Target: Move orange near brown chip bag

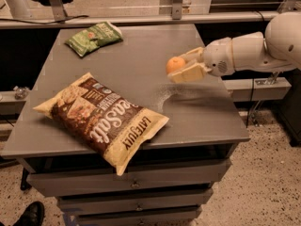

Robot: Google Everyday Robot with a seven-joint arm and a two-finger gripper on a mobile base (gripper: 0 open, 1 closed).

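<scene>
The orange (175,64) is a small round fruit held between the pale fingers (189,73) of my gripper (182,65), raised above the right half of the grey table (141,65). The gripper is shut on it and reaches in from the right on a white arm (249,51). The brown chip bag (101,117), dark brown with pale yellow edges and white "Sea Salt" lettering, lies flat at the table's front left, one corner hanging over the front edge. The orange is well to the right of and behind the bag.
A smaller green snack bag (93,37) lies at the table's back left. Drawers (131,185) run under the table's front edge. A rail (141,19) crosses behind the table. A black shoe (29,214) shows at the bottom left on the speckled floor.
</scene>
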